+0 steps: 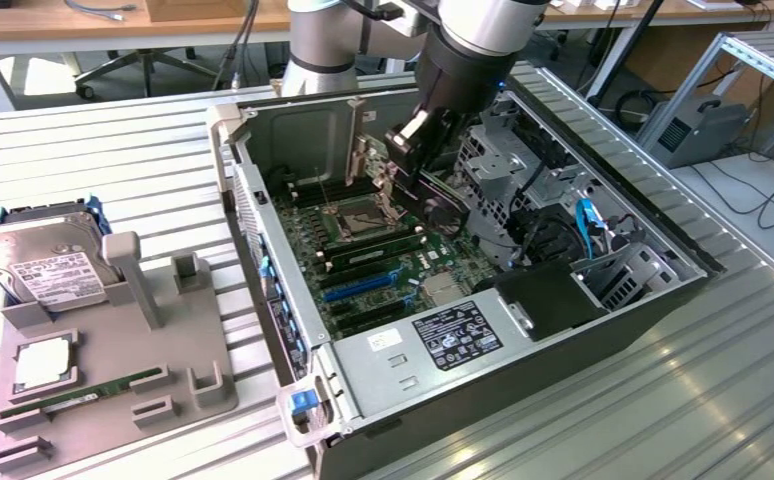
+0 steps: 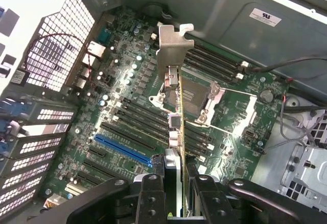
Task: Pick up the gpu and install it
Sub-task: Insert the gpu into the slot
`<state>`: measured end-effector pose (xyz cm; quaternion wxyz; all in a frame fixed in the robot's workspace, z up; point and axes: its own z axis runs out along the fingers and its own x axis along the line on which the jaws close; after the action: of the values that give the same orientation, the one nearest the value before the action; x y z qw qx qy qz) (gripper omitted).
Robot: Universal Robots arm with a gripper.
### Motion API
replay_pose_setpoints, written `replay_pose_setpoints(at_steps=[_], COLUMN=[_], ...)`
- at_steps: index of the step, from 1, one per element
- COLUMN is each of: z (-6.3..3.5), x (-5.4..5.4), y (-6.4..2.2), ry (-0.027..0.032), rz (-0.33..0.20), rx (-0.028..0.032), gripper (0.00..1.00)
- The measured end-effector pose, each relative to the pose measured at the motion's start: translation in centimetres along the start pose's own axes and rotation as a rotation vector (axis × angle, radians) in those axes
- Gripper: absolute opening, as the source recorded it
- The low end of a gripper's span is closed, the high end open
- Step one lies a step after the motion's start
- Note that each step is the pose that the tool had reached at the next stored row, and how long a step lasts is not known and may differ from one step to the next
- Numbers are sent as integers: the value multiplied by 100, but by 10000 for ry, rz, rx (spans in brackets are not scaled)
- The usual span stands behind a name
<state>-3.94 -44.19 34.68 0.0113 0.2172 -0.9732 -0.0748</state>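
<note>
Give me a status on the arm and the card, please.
Gripper shut on thin dark expansion card with silver metal bracket. Card held above green motherboard inside open grey computer case, not seated. Nothing seen in the way.

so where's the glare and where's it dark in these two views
exterior view: daylight glares off the slatted table, while the case interior is dimmer; wrist view: the light behind the vented case wall is washed out white, the gpu bracket catches a bright sheen, and the gripper holding it reads near-black
</note>
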Motion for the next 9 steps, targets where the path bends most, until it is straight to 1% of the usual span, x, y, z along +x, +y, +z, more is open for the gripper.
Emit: replay_pose_setpoints(at_steps=[9], z=[0], x=[0], y=[0], ry=[35], rz=[-231], rx=[-3], gripper=[27])
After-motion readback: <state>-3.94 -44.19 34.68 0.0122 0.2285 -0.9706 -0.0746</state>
